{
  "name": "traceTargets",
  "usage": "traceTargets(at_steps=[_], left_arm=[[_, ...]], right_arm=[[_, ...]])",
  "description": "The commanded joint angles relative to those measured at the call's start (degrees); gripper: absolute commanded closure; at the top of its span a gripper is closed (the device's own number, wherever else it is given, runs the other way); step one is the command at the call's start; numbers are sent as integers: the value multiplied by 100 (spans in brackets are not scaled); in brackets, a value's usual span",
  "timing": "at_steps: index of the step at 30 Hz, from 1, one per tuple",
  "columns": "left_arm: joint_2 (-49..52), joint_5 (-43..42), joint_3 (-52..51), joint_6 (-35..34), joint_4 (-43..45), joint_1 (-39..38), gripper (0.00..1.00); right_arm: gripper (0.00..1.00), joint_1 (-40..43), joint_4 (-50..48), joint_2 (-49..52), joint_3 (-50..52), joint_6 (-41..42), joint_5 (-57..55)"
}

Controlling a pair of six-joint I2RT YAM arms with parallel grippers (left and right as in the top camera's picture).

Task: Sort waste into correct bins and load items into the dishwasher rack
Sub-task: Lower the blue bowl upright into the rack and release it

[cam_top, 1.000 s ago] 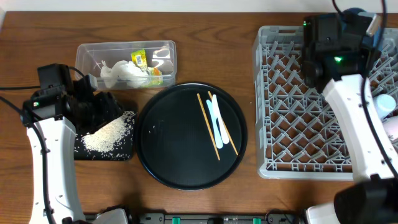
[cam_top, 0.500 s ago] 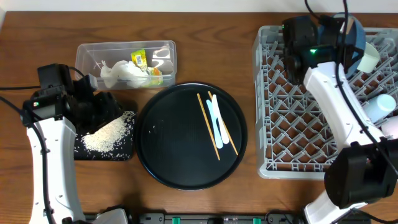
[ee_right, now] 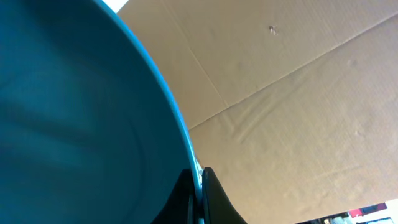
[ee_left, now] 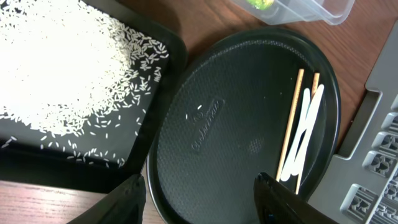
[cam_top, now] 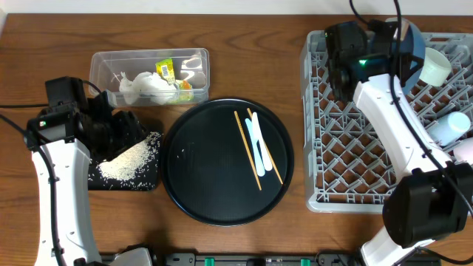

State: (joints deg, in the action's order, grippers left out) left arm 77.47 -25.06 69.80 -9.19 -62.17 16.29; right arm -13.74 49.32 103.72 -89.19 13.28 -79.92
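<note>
Wooden tabletop (cam_top: 251,29), plain brown, with everything spread across it. At the far left a clear tub (cam_top: 96,63) is seen with crumpled napkins (cam_top: 140,87) and a yellow-green wrapper (cam_top: 166,72) inside it. Just in front of the tub a black rectangular tray (cam_top: 148,177) is covered with a heap of loose rice (cam_top: 129,159), with a few grains scattered toward its edges.

In the middle a big round black tray (cam_top: 199,177) is placed, touching or nearly touching the rectangular one. Two wooden chopsticks (cam_top: 247,148) and two flat pale plastic pieces are laid on its right half, close together and roughly parallel.

The right side is taken up by the grey rack (cam_top: 355,148). A white cup (cam_top: 436,66) is lying near its far right corner, and more white cups are seen along the right edge.

The left gripper (ee_left: 199,199) is held above the spot where the two black trays meet. Its jaws are parted fairly wide and nothing is caught between them.

The right gripper (ee_right: 198,180) is pinched tight on the rim of the blue bowl (cam_top: 414,41), one finger on each side of the edge. The bowl is held at the far end of the rack and is partly hidden by the arm, so whether it is resting on the pegs can't be told.
</note>
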Motion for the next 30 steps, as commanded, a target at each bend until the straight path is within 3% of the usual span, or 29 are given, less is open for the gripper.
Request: traceTargets(at_steps=[1,12,30], left_arm=[[-31,50,26,28,-7,-2,43],[-31,48,26,28,-81,-2,43],[-31,48,26,26,-153,-2,43]], right_arm=[[99,-188,85,98,-52,-70,-208],[99,-289,297,98,63,-74,-264],[99,-546,280,98,68,-809,-317]])
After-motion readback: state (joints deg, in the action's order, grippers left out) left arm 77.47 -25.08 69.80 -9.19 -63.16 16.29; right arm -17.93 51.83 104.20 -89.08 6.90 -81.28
